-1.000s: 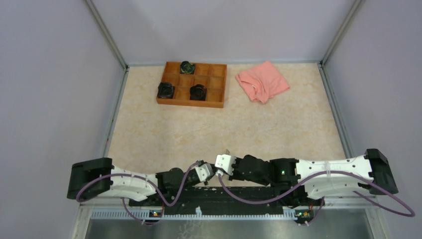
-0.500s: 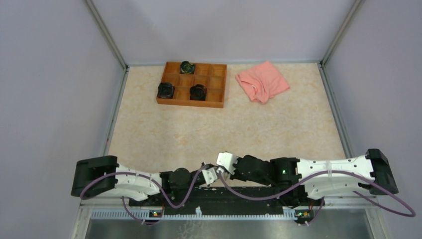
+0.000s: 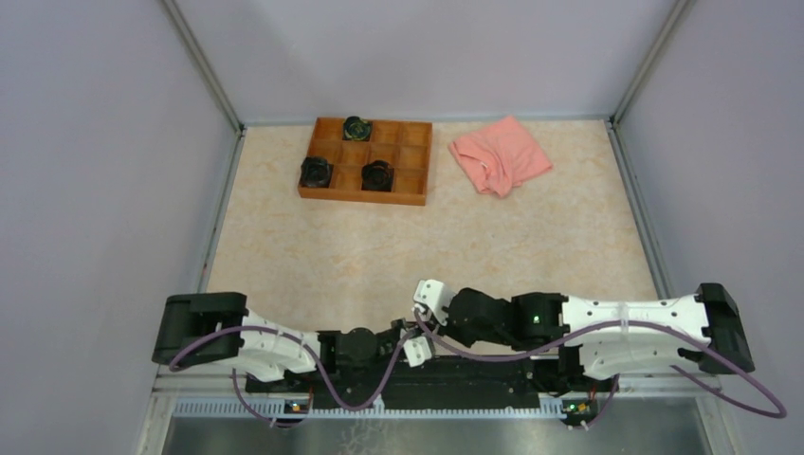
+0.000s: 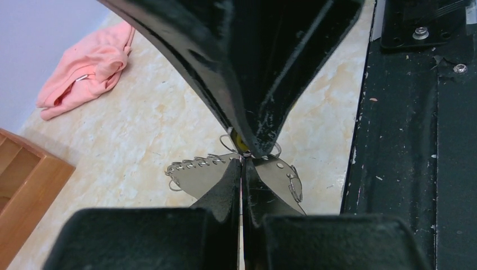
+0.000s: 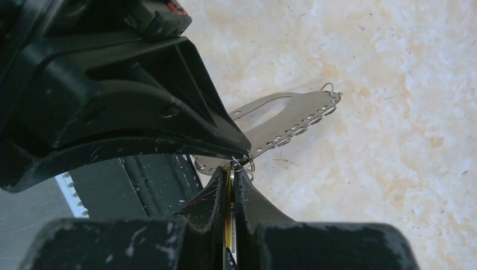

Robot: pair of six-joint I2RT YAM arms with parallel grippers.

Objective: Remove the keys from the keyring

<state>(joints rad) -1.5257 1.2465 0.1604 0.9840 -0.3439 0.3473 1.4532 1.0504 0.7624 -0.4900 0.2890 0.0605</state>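
Beige bench (image 3: 427, 246), near edge. The left tool (image 4: 242, 169), now swung inward along the rail (image 3: 455, 374), clamps the keyring (image 4: 199, 174). The right tool (image 5: 230, 171) pinches the yellow-headed key (image 5: 227, 225). Ring and key still look joined, so extraction appears unfinished.

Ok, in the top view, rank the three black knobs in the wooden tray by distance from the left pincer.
From the left pincer:
1. The right-hand knob, on the tray's near side.
2. The left-hand knob, at its left end.
3. The far-row knob, at the back.
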